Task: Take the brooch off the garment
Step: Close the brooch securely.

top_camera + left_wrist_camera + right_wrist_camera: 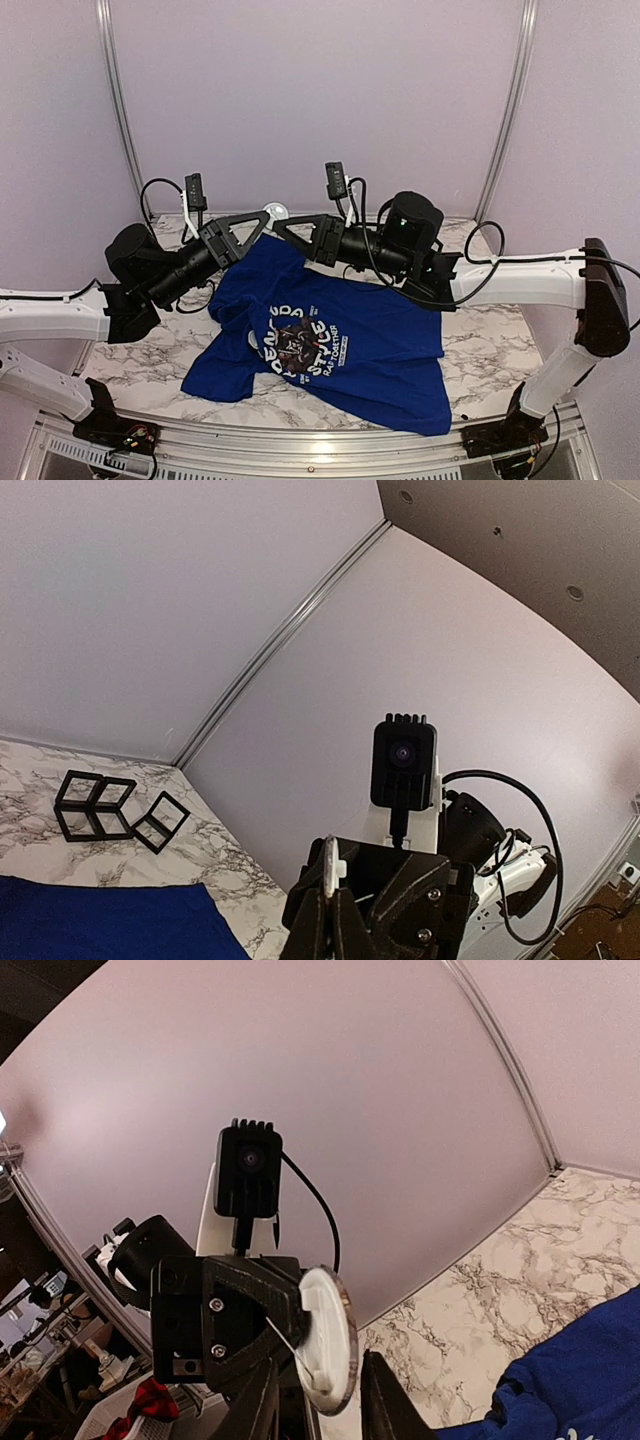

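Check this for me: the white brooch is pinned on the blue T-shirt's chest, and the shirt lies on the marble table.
Not right. The white brooch is off the blue T-shirt: it is up in the air, clamped in the left gripper, as the right wrist view shows. The shirt does lie on the marble table.

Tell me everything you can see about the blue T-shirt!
The T-shirt is bright blue with short sleeves and looks like soft cloth. It lies spread out but wrinkled and crooked on the marble-look table, print side up. On the chest, white letters curve around a dark picture. Its far end sits under the left arm and the right arm; whether they touch the cloth cannot be told.
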Controlling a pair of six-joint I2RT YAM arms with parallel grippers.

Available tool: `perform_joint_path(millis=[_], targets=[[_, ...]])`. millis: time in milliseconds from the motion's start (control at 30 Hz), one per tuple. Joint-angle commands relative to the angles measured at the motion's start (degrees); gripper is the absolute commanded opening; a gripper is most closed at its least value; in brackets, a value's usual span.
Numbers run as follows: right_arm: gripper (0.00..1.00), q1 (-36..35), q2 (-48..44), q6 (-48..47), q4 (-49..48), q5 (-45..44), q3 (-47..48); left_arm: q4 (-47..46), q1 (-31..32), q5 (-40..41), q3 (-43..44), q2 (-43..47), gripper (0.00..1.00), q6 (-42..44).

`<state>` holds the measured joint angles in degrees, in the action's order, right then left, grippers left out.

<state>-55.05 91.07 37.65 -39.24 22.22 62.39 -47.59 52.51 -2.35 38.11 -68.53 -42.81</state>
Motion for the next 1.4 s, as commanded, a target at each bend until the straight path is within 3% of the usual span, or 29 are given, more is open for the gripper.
perform_joint_path(millis=[0,167,900,1367], targets=[[0.26,0.0,1.0,-0.1,0.7,1.1,2.5,-1.2,0.1,-1.5,2.2,-0.2,0.00,1.0],[0.25,0.1,0.8,0.0,0.6,0.4,2.4,-1.0,0.1,-1.9,2.3,-0.4,0.00,1.0],[0.40,0.2,-1.1,-0.4,-2.3,-0.2,0.6,0.0,0.1,-1.1,2.0,-0.6,0.00,0.6],[0.29,0.4,-0.8,0.0,-2.7,-0.5,0.7,-0.2,0.1,-1.6,2.0,-0.9,0.00,0.5]])
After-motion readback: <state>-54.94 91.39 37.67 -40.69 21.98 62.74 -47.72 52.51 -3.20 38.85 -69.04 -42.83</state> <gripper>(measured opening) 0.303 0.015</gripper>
